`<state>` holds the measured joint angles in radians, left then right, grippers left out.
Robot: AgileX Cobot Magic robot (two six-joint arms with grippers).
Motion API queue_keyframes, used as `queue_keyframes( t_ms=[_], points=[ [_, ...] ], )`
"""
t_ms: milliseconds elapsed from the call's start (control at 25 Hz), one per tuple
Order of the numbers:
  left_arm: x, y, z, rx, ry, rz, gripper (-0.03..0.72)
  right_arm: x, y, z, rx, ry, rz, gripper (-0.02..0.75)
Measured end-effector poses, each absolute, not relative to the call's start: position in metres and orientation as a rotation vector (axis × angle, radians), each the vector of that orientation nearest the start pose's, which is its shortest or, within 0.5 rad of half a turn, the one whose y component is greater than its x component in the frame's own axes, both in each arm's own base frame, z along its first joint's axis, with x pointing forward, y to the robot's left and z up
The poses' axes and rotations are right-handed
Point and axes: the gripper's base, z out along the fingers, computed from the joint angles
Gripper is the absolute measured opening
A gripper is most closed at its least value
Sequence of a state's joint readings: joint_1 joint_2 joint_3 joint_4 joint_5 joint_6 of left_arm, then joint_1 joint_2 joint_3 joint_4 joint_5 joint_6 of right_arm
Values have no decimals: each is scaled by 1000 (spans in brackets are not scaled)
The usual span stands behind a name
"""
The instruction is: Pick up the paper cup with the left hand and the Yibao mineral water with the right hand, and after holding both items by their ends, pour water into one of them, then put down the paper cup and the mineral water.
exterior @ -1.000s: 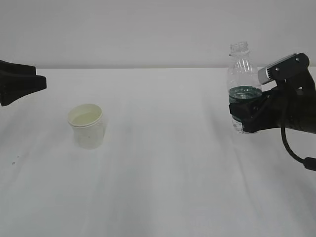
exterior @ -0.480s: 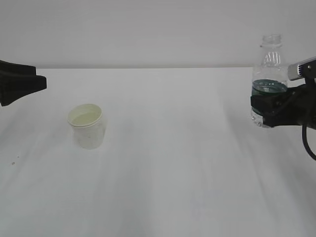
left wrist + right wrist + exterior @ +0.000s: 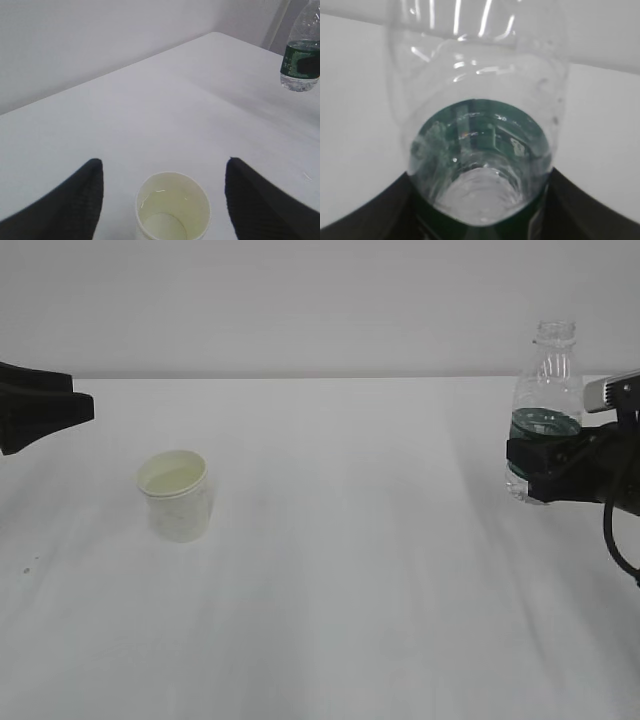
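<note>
The white paper cup (image 3: 177, 494) stands upright on the white table at left, with a little water in its pale yellowish inside. In the left wrist view the cup (image 3: 172, 206) sits between the two black fingers, apart from both; my left gripper (image 3: 164, 200) is open. In the exterior view only the left gripper's black tip (image 3: 45, 405) shows, above and left of the cup. My right gripper (image 3: 545, 465) is shut on the Yibao mineral water bottle (image 3: 545, 390), capless and upright, at the green label, just above the table. The bottle fills the right wrist view (image 3: 480, 125).
The white table (image 3: 350, 570) spreads under both arms, with a pale wall behind it. The right arm's grey plate (image 3: 612, 390) and a black cable (image 3: 612, 540) sit at the right edge. The bottle also shows far right in the left wrist view (image 3: 301, 55).
My right gripper has carried the bottle to the right and slightly up, away from the cup, then settled a little lower. The cup and left gripper have not moved.
</note>
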<state>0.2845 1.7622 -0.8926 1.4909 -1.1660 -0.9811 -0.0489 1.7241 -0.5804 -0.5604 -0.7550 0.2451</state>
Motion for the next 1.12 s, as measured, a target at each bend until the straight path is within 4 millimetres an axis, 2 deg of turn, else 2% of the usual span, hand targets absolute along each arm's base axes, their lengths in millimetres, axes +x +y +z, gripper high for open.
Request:
queue_keyframes(
  t_ms=[240, 560, 1120],
  points=[
    [326, 8, 211, 703, 1732, -782, 538, 304, 15, 154, -310, 1884, 199, 431],
    [326, 8, 211, 703, 1733, -782, 538, 287, 1, 152, -74, 1767, 120, 431],
    [326, 8, 211, 703, 1733, -782, 538, 289, 3, 129, -89, 1789, 141, 431]
  ],
)
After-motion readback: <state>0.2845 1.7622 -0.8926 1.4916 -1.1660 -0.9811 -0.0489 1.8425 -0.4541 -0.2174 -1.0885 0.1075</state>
